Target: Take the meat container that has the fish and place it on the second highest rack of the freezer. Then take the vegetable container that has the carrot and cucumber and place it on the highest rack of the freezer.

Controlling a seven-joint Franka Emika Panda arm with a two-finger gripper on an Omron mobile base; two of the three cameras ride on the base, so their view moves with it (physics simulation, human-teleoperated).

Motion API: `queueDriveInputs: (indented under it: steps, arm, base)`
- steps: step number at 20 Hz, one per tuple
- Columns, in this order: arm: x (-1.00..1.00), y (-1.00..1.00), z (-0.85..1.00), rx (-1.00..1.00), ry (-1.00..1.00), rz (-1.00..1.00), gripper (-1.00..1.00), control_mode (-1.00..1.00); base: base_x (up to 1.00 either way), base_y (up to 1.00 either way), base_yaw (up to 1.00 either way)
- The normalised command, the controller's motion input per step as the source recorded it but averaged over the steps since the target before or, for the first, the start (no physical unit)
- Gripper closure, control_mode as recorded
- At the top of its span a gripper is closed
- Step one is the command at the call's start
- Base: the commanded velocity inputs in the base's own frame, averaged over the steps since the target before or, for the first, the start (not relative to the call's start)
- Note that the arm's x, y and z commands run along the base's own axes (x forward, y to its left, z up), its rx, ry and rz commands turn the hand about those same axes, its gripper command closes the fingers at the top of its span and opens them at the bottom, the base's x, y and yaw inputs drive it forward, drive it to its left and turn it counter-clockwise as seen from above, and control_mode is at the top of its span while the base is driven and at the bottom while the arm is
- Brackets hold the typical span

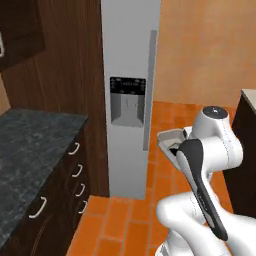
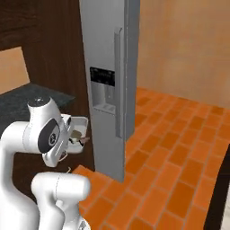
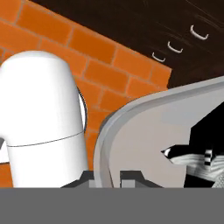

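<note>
Hand view has my end effector clamped on the rim of the meat container: one dark tip sits outside the grey wall and the other inside it, pressed shut against the edge. The container's pale floor spreads up and to the right from the grip, and the fish lies in it at the right, a black and silver striped shape against the tray's floor. Beyond the container I see orange brick floor and dark drawer fronts with small curved white handles.

From the left base view, the container is held in the air in front of my upper arm, well above the floor, its open side turned partly toward the camera with something dark inside. It hangs just right of the tall grey freezer, whose door is open, with a dark dispenser panel set in its face and a long vertical handle beside it. A dark stone table with drawers under it stands at the left.

From the right base view, the container sits beside my wrist, close to the freezer's left edge but apart from it.
</note>
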Motion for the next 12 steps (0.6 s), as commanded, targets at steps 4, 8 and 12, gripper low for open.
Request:
queueDriveInputs:
  steps: [4,8,12]
  arm:
    - [0.00,0.00,0.00,0.00,0.00,0.00,1.00,1.00]
    - [0.00,0.00,0.00,0.00,0.00,0.00,1.00,1.00]
    - [0.00,0.00,0.00,0.00,0.00,0.00,1.00,1.00]
  base:
    - [0.21,-0.91,-0.69]
    - [0.85,-0.11,-0.61]
    - [1.00,0.00,-0.37]
